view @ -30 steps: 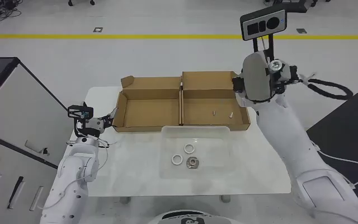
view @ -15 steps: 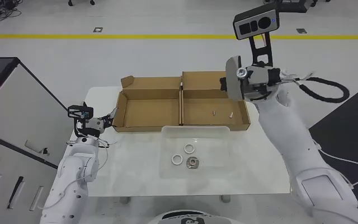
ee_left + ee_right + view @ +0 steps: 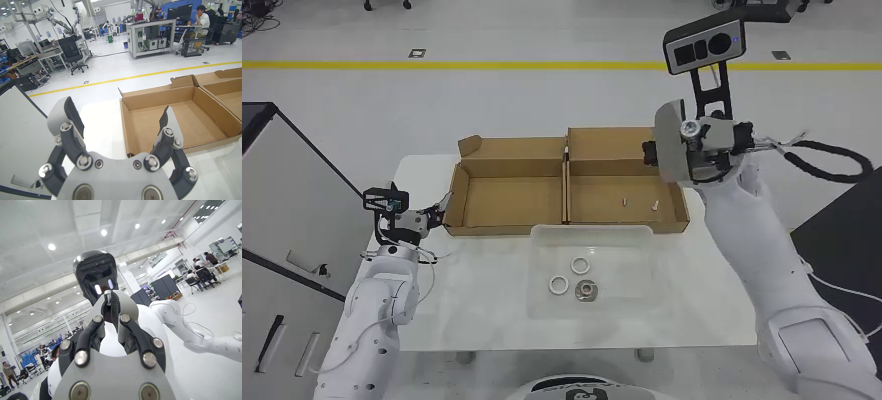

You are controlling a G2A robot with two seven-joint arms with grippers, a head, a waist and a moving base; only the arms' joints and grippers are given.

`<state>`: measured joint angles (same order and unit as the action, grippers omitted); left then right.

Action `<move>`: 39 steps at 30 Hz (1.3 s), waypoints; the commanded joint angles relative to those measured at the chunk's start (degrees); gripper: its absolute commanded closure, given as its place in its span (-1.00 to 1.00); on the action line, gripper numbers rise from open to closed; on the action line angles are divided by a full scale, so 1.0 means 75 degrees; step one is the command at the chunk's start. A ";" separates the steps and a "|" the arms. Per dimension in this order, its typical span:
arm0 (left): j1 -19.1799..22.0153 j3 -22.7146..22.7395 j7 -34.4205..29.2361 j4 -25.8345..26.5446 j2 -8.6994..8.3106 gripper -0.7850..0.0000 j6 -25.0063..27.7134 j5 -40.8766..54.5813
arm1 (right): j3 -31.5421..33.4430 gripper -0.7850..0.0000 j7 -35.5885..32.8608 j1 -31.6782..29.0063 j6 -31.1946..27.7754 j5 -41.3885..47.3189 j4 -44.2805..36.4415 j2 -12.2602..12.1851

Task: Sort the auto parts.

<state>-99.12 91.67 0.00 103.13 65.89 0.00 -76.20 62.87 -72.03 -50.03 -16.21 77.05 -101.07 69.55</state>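
Observation:
My right gripper (image 3: 109,299) is shut on a small threaded metal screw (image 3: 108,298) and points up at the robot's head. In the top view the right gripper (image 3: 690,130) is raised above the far right corner of the right cardboard box (image 3: 602,195), which holds two small screws (image 3: 627,201) (image 3: 655,205). The left cardboard box (image 3: 507,200) has nothing in it. A clear tray (image 3: 592,230) in front of the boxes holds two white rings (image 3: 581,266) (image 3: 558,286) and a metal round part (image 3: 588,291). My left gripper (image 3: 437,212) (image 3: 119,109) stands open beside the left box (image 3: 170,121).
The white table (image 3: 482,300) has free room left of the tray and along the front edge. A grey panel (image 3: 292,190) stands off the table's left side. Behind the table a yellow floor line (image 3: 442,65) runs across.
The right arm has kept its gripper facing upward, swinging left over the box and then slightly back to the right. The left arm has kept still.

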 commanded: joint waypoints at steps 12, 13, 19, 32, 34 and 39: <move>0.0000 0.0000 0.0000 0.0000 0.0000 -1.00 0.0000 0.0000 | 0.0020 1.00 -0.0107 -0.0082 -0.0030 0.0529 -0.0043 0.0080; 0.0000 0.0000 0.0000 0.0000 0.0000 -1.00 0.0000 0.0000 | 0.0020 1.00 -0.0107 -0.0082 -0.0030 0.0529 -0.0043 0.0080; 0.0000 0.0000 0.0000 0.0000 0.0000 -1.00 0.0000 0.0000 | 0.0020 1.00 -0.0107 -0.0082 -0.0030 0.0529 -0.0043 0.0080; 0.0000 0.0000 0.0000 0.0000 0.0000 -1.00 0.0000 0.0000 | 0.0020 1.00 -0.0107 -0.0082 -0.0030 0.0529 -0.0043 0.0080; 0.0000 0.0000 0.0000 0.0000 0.0000 -1.00 0.0000 0.0000 | 0.0020 1.00 -0.0107 -0.0082 -0.0030 0.0529 -0.0043 0.0080; 0.0000 0.0000 0.0000 0.0000 0.0000 -1.00 0.0000 0.0000 | 0.0114 1.00 0.0177 -0.0236 0.0111 0.0211 -0.0198 0.0070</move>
<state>-99.12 91.67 0.00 103.13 65.89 0.00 -76.20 63.30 -71.53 -51.31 -15.78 79.69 -102.11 70.11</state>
